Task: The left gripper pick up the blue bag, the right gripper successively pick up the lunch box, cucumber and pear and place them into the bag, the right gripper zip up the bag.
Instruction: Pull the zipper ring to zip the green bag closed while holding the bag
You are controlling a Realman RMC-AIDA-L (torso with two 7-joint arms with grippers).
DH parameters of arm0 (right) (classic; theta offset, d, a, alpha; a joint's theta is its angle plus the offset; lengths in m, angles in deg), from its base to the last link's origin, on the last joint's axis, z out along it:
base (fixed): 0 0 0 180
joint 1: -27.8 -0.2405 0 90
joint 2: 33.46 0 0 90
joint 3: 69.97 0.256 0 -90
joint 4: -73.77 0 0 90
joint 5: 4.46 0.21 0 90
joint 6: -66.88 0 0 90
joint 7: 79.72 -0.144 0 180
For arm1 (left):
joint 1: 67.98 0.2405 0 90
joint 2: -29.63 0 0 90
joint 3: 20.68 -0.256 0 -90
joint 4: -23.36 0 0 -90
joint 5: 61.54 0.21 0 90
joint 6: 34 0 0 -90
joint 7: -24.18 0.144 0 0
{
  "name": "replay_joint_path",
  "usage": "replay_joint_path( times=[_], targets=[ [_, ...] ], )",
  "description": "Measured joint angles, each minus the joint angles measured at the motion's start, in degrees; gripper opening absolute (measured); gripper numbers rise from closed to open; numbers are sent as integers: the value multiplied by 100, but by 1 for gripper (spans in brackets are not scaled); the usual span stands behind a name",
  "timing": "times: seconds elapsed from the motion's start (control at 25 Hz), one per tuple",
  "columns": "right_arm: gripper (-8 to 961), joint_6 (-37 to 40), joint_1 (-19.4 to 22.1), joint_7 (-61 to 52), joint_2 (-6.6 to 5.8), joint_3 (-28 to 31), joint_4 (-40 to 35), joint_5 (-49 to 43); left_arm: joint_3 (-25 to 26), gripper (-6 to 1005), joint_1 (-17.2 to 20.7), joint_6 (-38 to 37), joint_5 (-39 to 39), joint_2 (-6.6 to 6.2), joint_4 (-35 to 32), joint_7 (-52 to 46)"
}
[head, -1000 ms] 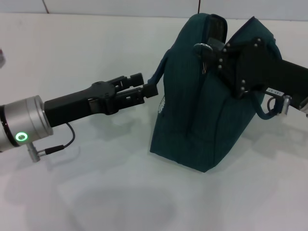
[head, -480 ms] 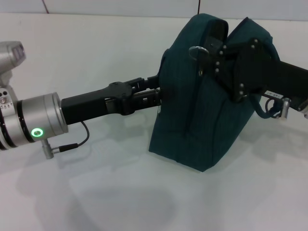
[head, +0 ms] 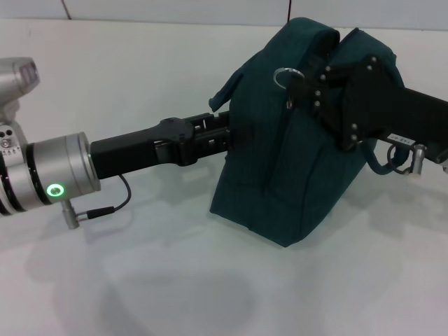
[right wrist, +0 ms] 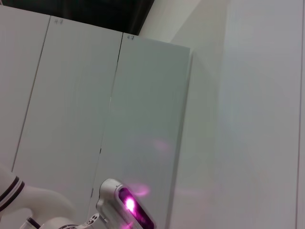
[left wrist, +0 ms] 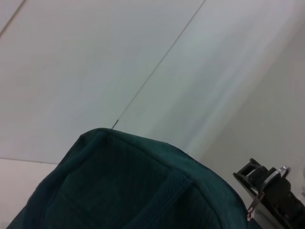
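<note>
The blue bag (head: pixel 294 175) stands upright on the white table, right of centre, and its top also shows in the left wrist view (left wrist: pixel 124 186). My left gripper (head: pixel 222 133) reaches in from the left, fingers wide open, with its tips against the bag's left side just under a loop handle (head: pixel 225 87). At the bag's top, my right gripper (head: pixel 299 85) is shut on the zipper pull, and the metal ring (head: pixel 283 74) sticks out beside it. That gripper (left wrist: pixel 267 183) appears far off in the left wrist view. No lunch box, cucumber or pear is in view.
The white table (head: pixel 140 280) spreads in front and to the left of the bag. The bag's second handle (head: pixel 381 164) hangs under my right arm. The right wrist view holds white wall panels (right wrist: pixel 143 119) and my left arm with its wrist camera.
My left gripper has pushed rightward until it met the bag's side. My right gripper drew the ring pull a little to the left, the top opening closed up, and the bag shifted slightly left.
</note>
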Motion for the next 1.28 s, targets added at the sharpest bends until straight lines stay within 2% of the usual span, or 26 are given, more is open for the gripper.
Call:
replay_joint_path(
  times=[0.12,0.32,0.56,0.76,1.28],
  targets=[
    [4,2,13,0,0,0,-2,0,1,665,-19,0,9,10,0,7],
    [5,4,31,0,0,0,-3,0,0,427,-51,3,58,12,9,17],
    [5,3,40,-1,0,0,20,0,-3,192,-81,-18,66,11,75,56],
    [4,4,80,-52,1,0,63,148,-3,71,-42,-35,65,11,78,100],
    [4,65,201,-416,0,-77,102,699,-12,54,-67,-163,150,11,239,354]
  ],
)
